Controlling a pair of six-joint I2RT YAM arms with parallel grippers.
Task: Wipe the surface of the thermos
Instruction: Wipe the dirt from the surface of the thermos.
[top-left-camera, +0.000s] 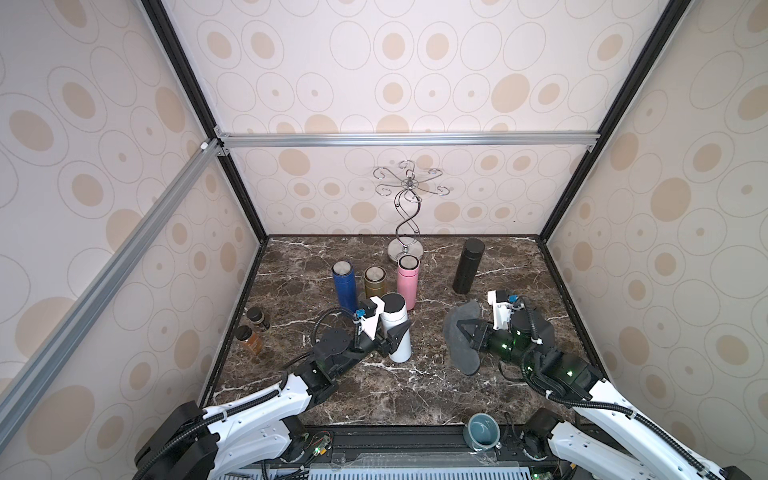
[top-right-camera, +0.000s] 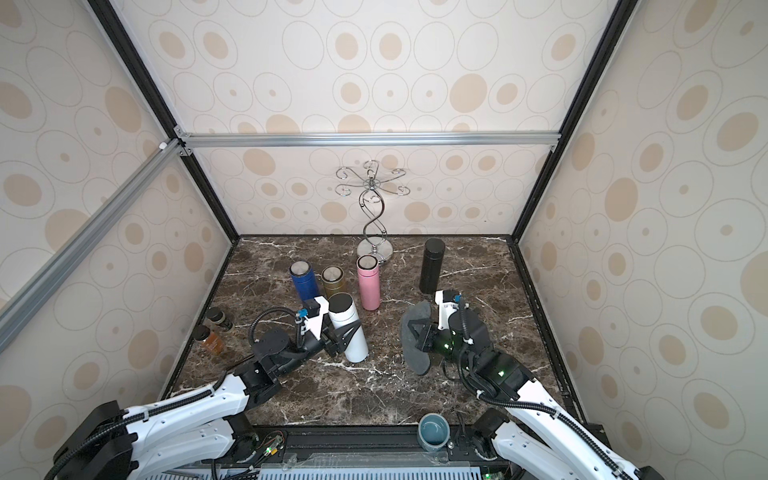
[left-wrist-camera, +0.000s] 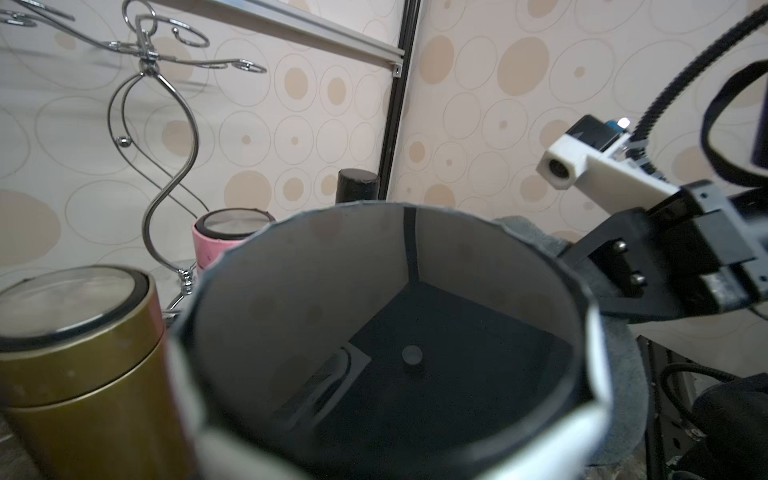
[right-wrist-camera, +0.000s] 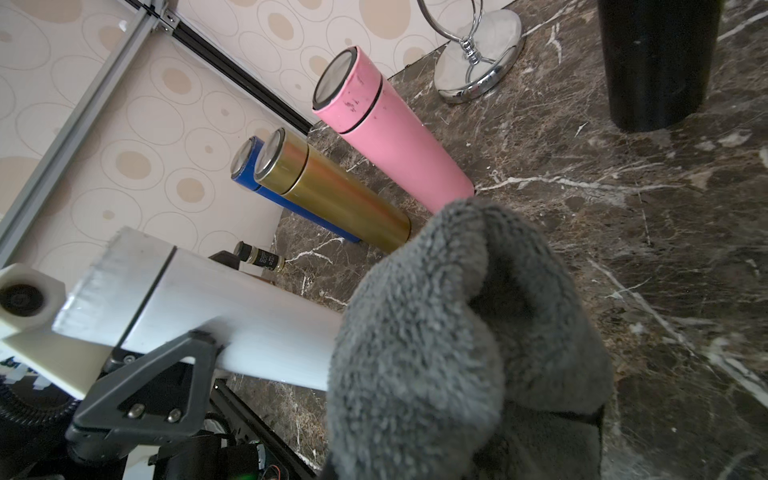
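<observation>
— Where is the white thermos (top-left-camera: 402, 351)?
— Close to the middle of the marble table (top-left-camera: 374, 395), upright, with its black lid on top. The left gripper (top-left-camera: 395, 332) is clamped around its body, just below the lid.

— And the right gripper (top-left-camera: 462, 329)?
— Pinched tight on a grey microfibre cloth (top-left-camera: 463, 359), which hangs from the jaws at 3 o'clock of the thermos. In both top views a strip of bare marble shows between cloth and thermos, so they are near but apart.

— What else stands around?
— A blue thermos (top-left-camera: 345, 286), a gold thermos (top-left-camera: 375, 282) and a pink thermos (top-left-camera: 407, 286) stand in a row from 10 to 12 o'clock of the white one. In the left wrist view the gold one is just beside it. A black thermos (top-left-camera: 467, 266) is at 2 o'clock, well apart.

— Anything at the edges?
— A chrome mug tree (top-left-camera: 399, 250) stands at 12 o'clock by the back wall. Two small brown jars (top-left-camera: 248, 338) are at 9 o'clock by the left wall. A teal mug (top-left-camera: 482, 432) sits at 5 o'clock, off the front edge of the marble.
</observation>
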